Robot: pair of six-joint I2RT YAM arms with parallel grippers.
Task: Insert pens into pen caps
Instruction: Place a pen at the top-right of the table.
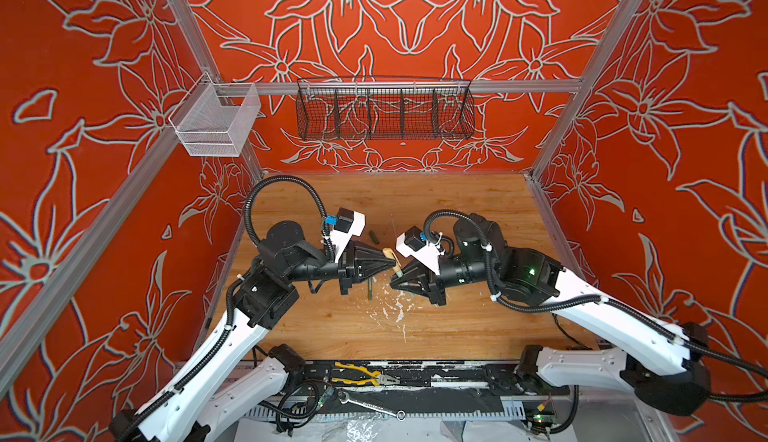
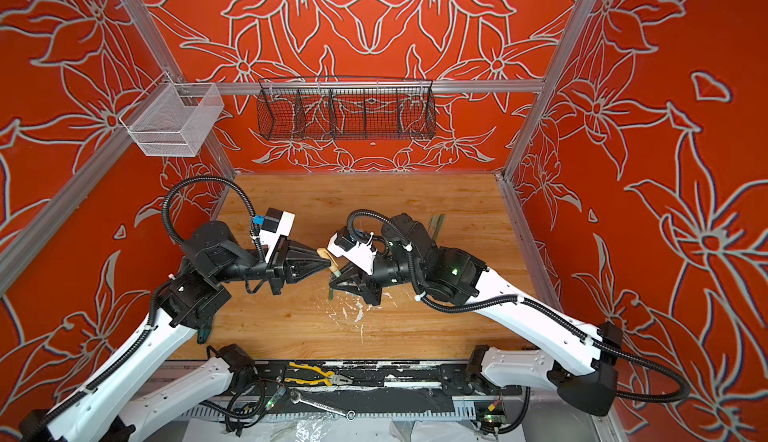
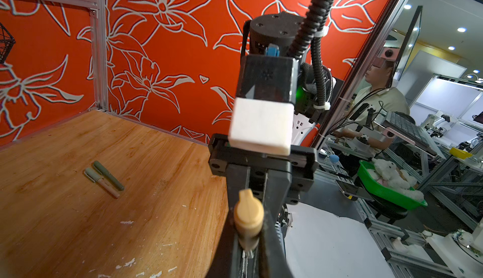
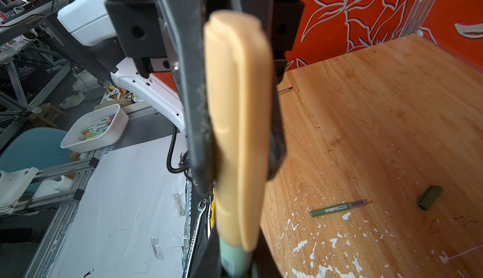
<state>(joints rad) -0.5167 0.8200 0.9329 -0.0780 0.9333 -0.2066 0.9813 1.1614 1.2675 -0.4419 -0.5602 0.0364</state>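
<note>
Room: red flower-patterned walls around my scuffed wooden worktop (image 1: 457, 319); both arms meet above its middle.
Left fingers (image 1: 380, 262): pressed tight on the stubby tan plastic pen cap (image 1: 389, 254), held in the air.
Right fingers (image 1: 401, 282): pinching the thin pale green pen (image 4: 234, 259) just behind the cap's mouth.
Axis: pen and cap look in line, end to end, and the tip seems to be inside.
Next: I judge that a straight push along that line seats it.
Waiting: a dark green pen (image 4: 339, 208) and a dark green cap (image 4: 430, 197) lie apart, mid-worktop.
</note>
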